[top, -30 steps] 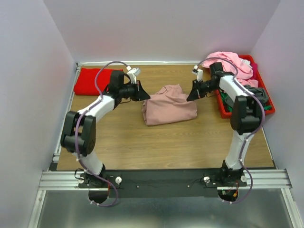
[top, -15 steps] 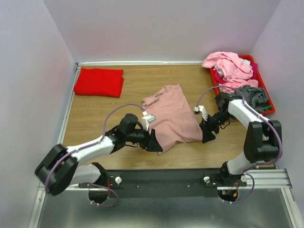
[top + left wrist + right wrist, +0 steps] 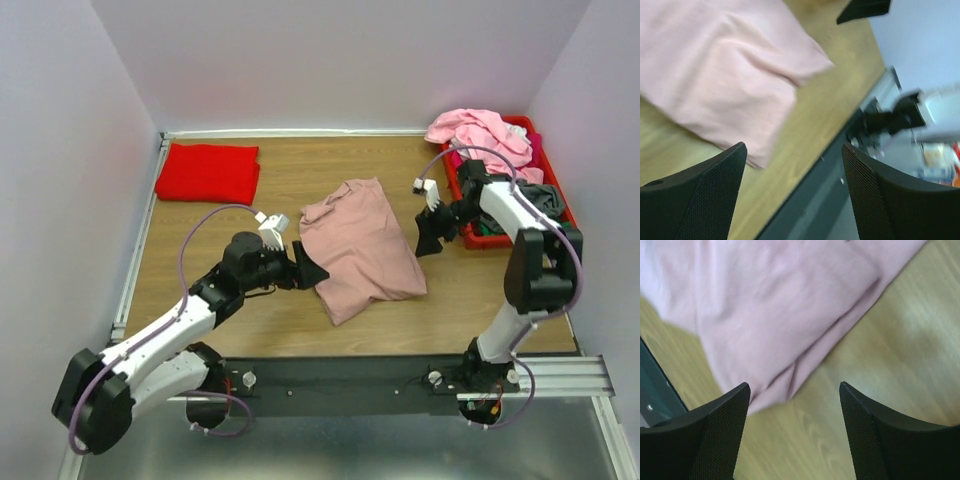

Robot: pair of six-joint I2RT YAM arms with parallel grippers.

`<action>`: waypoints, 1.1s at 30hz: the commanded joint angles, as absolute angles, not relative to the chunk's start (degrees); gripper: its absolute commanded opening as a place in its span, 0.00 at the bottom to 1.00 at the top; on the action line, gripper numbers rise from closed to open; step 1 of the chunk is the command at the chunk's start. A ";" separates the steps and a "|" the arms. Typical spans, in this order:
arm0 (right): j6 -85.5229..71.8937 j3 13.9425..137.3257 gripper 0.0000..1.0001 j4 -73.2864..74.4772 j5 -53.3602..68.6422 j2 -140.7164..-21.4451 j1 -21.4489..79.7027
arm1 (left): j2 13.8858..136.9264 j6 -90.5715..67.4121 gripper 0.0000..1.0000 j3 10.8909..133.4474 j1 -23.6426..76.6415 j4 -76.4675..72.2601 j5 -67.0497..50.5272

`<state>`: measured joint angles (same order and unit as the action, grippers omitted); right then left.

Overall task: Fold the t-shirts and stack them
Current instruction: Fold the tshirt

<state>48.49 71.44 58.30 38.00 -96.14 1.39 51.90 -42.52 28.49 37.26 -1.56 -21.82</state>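
Dusty-pink t-shirt (image 3: 360, 250) lies partly folded and rumpled in the middle of the wooden table (image 3: 450, 310), its nearest corner pointing toward 6 o'clock. At the shirt's 8 o'clock edge sits the left gripper (image 3: 308, 270). Its wrist camera shows the two dark fingers (image 3: 695, 195) spread wide with nothing between them, pink cloth and bare wood beyond. At the shirt's 3 o'clock side the right gripper (image 3: 425, 243) hangs just beside the cloth. Its fingers (image 3: 895, 435) also stand apart and empty, above a folded edge of the same shirt. Whether either gripper touches the fabric cannot be told. Farther back, a bright red t-shirt (image 3: 208, 172) lies folded flat at the table's 10 o'clock corner. At 2 o'clock a red bin (image 3: 484, 240) holds a heaped light pink t-shirt (image 3: 480, 135) and a grey one (image 3: 548, 198).
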 commanded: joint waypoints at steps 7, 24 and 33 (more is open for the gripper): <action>29.37 80.59 0.78 45.98 40.79 -111.26 1.14 | 70.47 -47.99 0.80 26.09 22.60 -25.62 -24.34; 26.02 92.54 0.78 45.53 42.63 -121.99 1.32 | 101.24 -20.57 0.52 59.40 19.60 -0.10 -13.62; 21.97 98.26 0.78 45.44 45.79 -126.21 1.32 | 108.89 -18.37 0.59 69.34 18.28 4.13 -14.24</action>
<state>23.94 96.09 45.91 43.09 -124.66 1.37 106.15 -20.40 66.63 19.40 1.10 -14.92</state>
